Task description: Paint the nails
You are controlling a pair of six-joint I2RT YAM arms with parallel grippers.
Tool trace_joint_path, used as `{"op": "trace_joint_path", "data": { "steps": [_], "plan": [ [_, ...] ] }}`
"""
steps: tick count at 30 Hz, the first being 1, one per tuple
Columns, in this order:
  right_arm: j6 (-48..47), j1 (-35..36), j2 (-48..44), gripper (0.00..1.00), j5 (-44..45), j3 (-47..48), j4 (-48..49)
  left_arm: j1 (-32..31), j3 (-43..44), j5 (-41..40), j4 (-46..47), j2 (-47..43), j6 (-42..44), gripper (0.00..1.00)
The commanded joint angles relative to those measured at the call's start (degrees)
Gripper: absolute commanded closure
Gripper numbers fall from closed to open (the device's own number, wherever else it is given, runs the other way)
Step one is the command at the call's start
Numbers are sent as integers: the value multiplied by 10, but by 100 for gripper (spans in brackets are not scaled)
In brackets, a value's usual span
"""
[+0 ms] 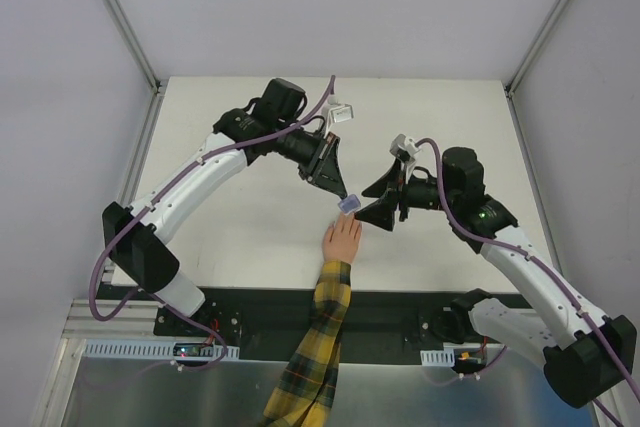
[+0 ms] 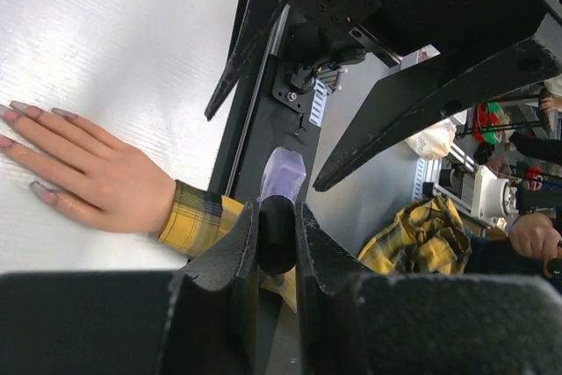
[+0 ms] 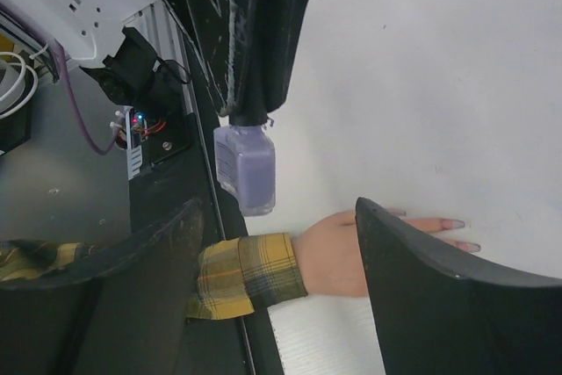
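Observation:
A pale hand (image 1: 341,239) in a yellow-and-dark plaid sleeve (image 1: 318,337) lies flat on the white table. Its pinkish nails (image 2: 28,110) show in the left wrist view and in the right wrist view (image 3: 453,224). My left gripper (image 1: 343,197) is shut on the black cap (image 2: 277,233) of a small purple bottle (image 3: 246,168), holding it in the air well above the fingertips. My right gripper (image 1: 385,201) is open and empty, its jaws wide apart, right beside the bottle and over the hand.
The white table (image 1: 240,237) reaches to grey walls on three sides. A black rail (image 1: 400,312) with the arm bases runs along the near edge. More of the plaid-clad person (image 2: 421,234) shows past the rail in the left wrist view.

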Motion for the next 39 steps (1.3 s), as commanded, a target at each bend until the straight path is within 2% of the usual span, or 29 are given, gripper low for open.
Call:
{"op": "trace_joint_path", "data": {
  "steps": [1,6,18,21,23,25,26,27,28,29,30,31,33,35,39],
  "plan": [
    [3,7,0,30,-40,7,61,-11,29,25,0,6,-3,100],
    [8,16,17,37,-53,13,67,-17,39,15,0,11,-9,100],
    [15,43,32,59,-19,18,81,-25,42,8,0,14,-10,100],
    [17,44,36,69,-19,19,80,-25,40,5,0,12,-11,100],
    [18,48,37,85,-14,20,78,-25,40,0,0,12,-15,100],
    [14,56,30,99,36,22,67,-26,43,-43,0,9,-38,100],
    [4,66,24,99,79,22,37,-26,44,-80,-1,6,-58,100],
    [-12,85,19,99,234,38,4,-26,44,-135,-5,4,-129,100],
    [-44,144,13,99,336,48,-23,-27,42,-255,-19,-3,-171,100],
    [-64,179,8,99,432,51,-36,-28,39,-290,-26,-7,-210,100],
    [-79,220,0,99,647,35,-21,-29,32,-318,-27,-12,-280,100],
    [-120,287,-16,100,721,19,4,-40,23,-354,-27,-22,-301,100],
    [-141,325,-21,100,830,7,63,-56,19,-399,-27,-30,-335,100],
    [-148,340,-14,100,839,7,75,-71,15,-448,-28,-42,-351,100],
    [-154,340,-37,100,726,-15,111,-73,14,-450,-24,-52,-384,100]
  ]
}}
